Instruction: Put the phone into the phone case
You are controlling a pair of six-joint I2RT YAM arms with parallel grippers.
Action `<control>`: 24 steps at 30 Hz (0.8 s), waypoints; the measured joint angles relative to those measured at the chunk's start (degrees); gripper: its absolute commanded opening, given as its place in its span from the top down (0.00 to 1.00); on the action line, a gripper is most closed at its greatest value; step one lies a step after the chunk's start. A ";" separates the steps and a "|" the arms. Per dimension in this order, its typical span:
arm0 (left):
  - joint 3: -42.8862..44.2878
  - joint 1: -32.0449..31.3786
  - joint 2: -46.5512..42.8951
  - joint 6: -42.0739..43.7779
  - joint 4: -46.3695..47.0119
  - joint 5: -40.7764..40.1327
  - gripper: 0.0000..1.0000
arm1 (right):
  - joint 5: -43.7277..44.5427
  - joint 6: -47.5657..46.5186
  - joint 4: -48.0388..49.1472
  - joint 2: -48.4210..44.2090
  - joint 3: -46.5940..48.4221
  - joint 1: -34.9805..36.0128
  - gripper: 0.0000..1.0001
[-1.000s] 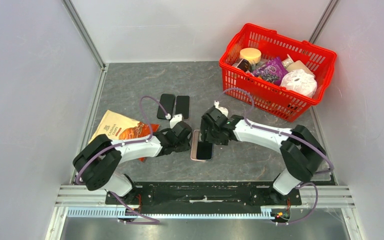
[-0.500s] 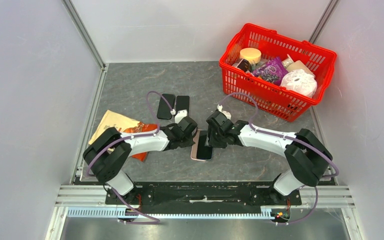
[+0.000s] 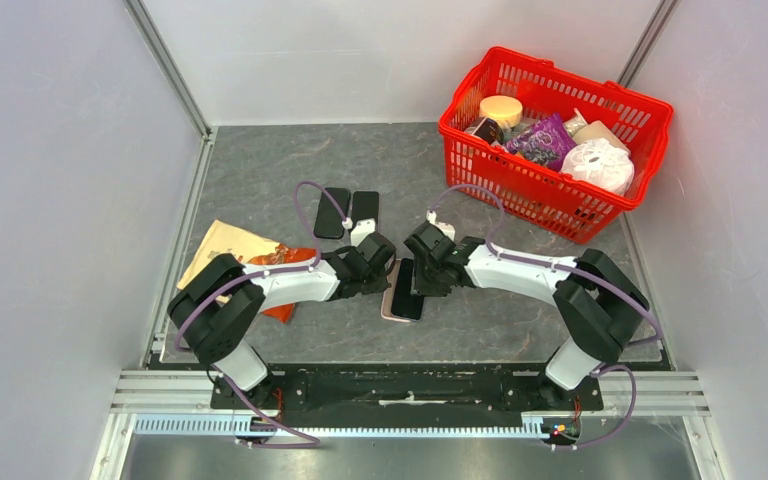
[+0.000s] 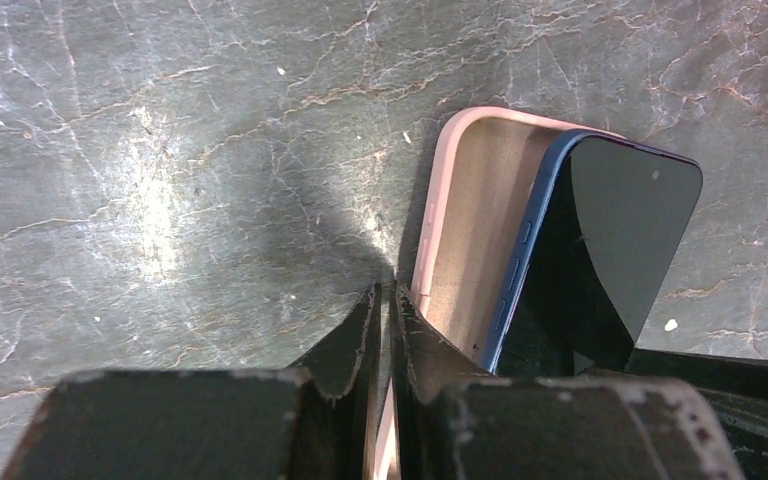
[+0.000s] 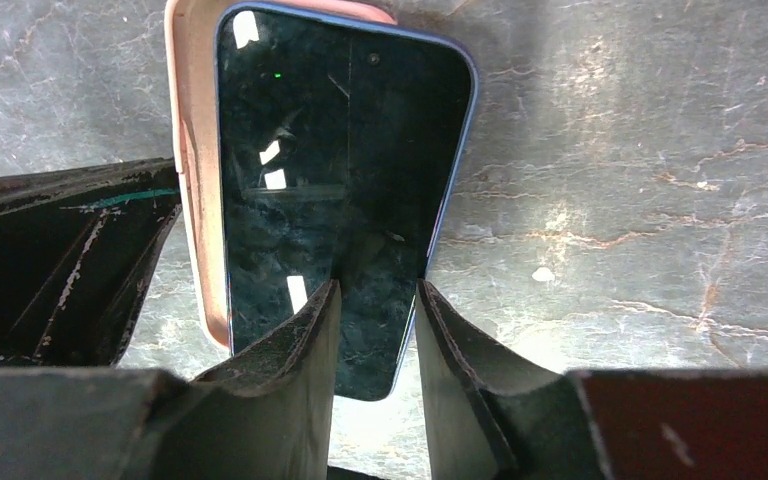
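between the grippers: phone only half in

under and ahead of the right gripper, whose jaws stand narrowly apart, the phone lies askew across the pink phone case on the surface — not seated within its rim. the left gripper pinches the case's near wall. what's left, i judge: aligning it, pressing it flat.

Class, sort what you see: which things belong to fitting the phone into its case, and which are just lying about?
In the job: blue phone, pink phone case.
Lying about: red basket of groceries, snack bag, pair of black phones.
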 measured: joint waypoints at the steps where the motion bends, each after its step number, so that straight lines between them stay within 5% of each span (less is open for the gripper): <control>1: 0.00 0.00 0.00 0.00 0.00 -0.02 0.88 | 0.26 -0.24 -0.63 0.31 0.61 0.26 0.58; 8: -0.46 0.00 -0.17 0.00 0.61 -0.11 0.88 | 0.98 -0.57 -1.05 0.59 2.54 2.01 0.34; 24: -1.53 -0.02 -0.74 0.00 2.08 -0.09 0.88 | 1.09 -0.31 1.68 -3.30 -1.79 -0.04 0.37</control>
